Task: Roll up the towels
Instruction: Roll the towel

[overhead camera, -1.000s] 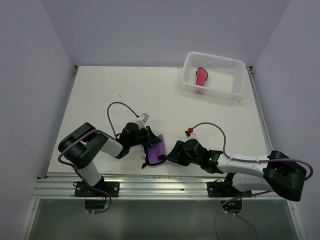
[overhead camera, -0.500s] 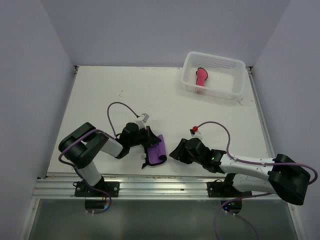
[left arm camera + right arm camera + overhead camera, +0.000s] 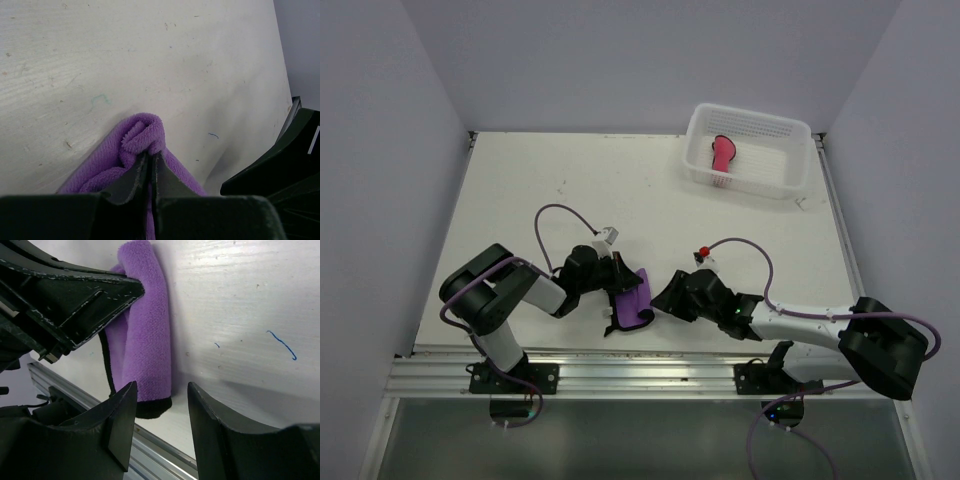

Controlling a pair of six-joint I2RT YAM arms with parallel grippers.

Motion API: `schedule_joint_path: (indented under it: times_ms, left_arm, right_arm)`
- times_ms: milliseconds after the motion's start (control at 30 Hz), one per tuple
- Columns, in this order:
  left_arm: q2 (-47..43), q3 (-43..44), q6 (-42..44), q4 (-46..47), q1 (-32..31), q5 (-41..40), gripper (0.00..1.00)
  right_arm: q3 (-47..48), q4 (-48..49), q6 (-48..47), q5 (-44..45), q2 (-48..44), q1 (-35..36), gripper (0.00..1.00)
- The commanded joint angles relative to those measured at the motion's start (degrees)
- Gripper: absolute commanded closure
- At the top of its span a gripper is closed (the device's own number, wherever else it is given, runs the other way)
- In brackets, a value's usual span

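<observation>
A purple towel (image 3: 632,303) with a black edge lies partly rolled near the table's front edge. My left gripper (image 3: 618,284) is shut on a fold at the towel's upper end; in the left wrist view the fingertips (image 3: 150,159) pinch the purple towel (image 3: 142,132). My right gripper (image 3: 661,298) stands open just right of the roll. In the right wrist view the right gripper (image 3: 162,390) has its jaws apart, and the black-edged end of the purple towel (image 3: 147,335) lies just beyond them, not touched. A pink-red towel (image 3: 723,152) lies rolled in the white basket (image 3: 790,170).
The basket stands at the back right corner. An aluminium rail (image 3: 640,368) runs along the table's near edge, close below the towel. Purple cables (image 3: 555,215) loop over the table behind each wrist. Walls close the left, back and right sides.
My right gripper backed off to the right, then came back close to the towel's right side. The left gripper and the towel have stayed where they were.
</observation>
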Motion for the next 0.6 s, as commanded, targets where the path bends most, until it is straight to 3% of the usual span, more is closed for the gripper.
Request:
schedule_joint_path:
  times_ms: [0, 267, 567]
  left_arm:
    - [3.4, -1.6, 3.3, -8.3, 0.2, -5.1, 1.00]
    - [4.0, -1.5, 3.2, -8.2, 0.1, -4.7, 1.00]
    - [3.8, -1.4, 3.5, -8.5, 0.1, -4.8, 1.00]
  right_arm:
    - [2.5, 3.5, -1.1, -1.3, 1.0, -0.5, 0.51]
    - [5.1, 6.9, -4.8, -6.1, 5.5, -0.5, 0.50]
    - [8.0, -2.2, -11.0, -4.7, 7.8, -0.4, 0.54]
